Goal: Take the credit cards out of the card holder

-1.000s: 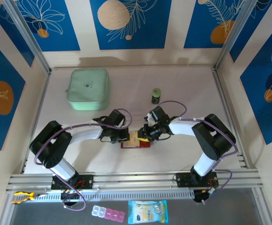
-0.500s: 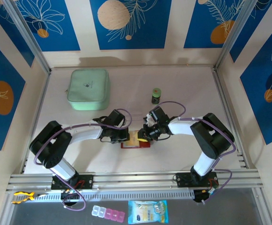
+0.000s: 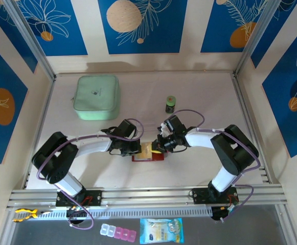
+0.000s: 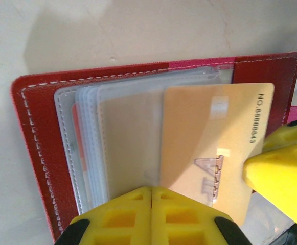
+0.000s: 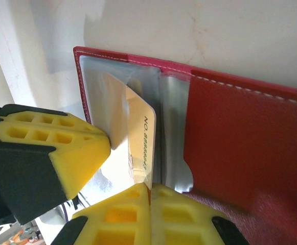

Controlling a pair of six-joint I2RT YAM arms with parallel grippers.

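Note:
The dark-red card holder (image 3: 149, 157) lies open on the table between both arms, its clear sleeves (image 4: 87, 148) fanned out. A tan-yellow credit card (image 4: 214, 148) marked "NO." sticks halfway out of a sleeve toward the right. My right gripper (image 5: 149, 188) is shut on that card's (image 5: 138, 132) edge, over the holder's red flap (image 5: 240, 138). My left gripper (image 4: 152, 190) is shut, its tips on the clear sleeve's edge beside the card. A reddish-orange card (image 4: 74, 132) shows as a sliver behind the sleeves. From above, the left gripper (image 3: 139, 148) and right gripper (image 3: 157, 147) almost touch.
A mint-green pouch (image 3: 97, 97) lies at the back left and a small green-topped can (image 3: 170, 104) stands behind the right gripper. Metal rails run along the near edge (image 3: 148, 196) and both sides. A pill box (image 3: 118, 232) and a packet (image 3: 161, 229) lie below the table.
The right arm has shifted very slightly with the tan card in its grip. The left arm and the card holder stay where they were.

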